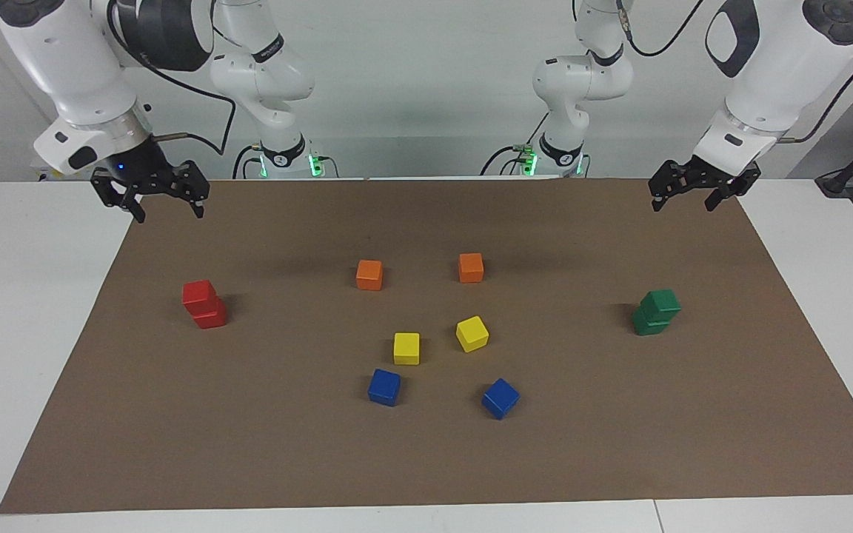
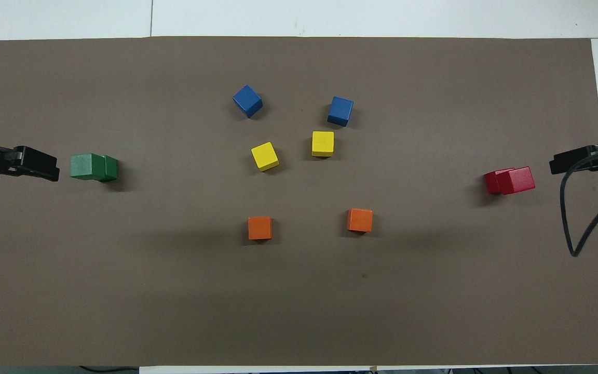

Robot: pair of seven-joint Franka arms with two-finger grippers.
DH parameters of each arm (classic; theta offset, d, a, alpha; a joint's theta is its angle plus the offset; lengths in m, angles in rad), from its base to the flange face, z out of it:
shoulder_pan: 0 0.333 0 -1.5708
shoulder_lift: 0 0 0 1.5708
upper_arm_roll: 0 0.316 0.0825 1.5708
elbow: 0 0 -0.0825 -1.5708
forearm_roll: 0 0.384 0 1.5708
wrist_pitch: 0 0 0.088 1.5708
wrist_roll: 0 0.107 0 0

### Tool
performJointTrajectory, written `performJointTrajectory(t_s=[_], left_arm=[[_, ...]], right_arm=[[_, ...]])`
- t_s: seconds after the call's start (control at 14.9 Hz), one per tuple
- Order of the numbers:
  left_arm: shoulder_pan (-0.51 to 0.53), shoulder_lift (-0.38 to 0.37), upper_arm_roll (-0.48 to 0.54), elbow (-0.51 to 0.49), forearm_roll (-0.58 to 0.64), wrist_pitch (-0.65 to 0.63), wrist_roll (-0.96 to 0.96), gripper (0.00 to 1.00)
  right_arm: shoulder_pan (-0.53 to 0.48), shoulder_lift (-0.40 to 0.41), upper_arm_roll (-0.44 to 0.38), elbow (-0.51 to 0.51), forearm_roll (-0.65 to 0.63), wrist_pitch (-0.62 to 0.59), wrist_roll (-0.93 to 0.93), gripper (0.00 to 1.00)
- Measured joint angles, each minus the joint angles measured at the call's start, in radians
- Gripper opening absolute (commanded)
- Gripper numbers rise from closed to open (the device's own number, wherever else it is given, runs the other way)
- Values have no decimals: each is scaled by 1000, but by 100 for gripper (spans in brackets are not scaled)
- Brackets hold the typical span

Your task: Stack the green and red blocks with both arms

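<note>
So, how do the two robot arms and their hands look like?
Both arms are glossy white with rounded segments and dark grey joint caps. Black cables loop along them. Each ends in a small black two-finger hand: the left hand and the right hand. Green lights glow at the bases.

Two stacks at the ends of the mat, loose blocks between them

On the mat (image 1: 426,459), one block sits on another (image 1: 204,303) toward the right arm's end, and another pair is stacked (image 1: 656,312) toward the left arm's end. Between them lie three pairs of loose blocks: one pair (image 1: 369,275) nearest the robots, a second pair (image 1: 406,348) farther out, and a third (image 1: 384,387) farthest.
</note>
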Motion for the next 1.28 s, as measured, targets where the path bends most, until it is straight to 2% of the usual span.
performJointTrajectory(t_s=[0.4, 1.28], left_arm=[[0, 0, 0, 0, 0, 0, 0, 100], [0, 0, 0, 0, 0, 0, 0, 100]], right_arm=[[-9, 22, 0, 57, 0, -60, 1, 97], [-17, 32, -9, 98, 1, -67, 1, 100]])
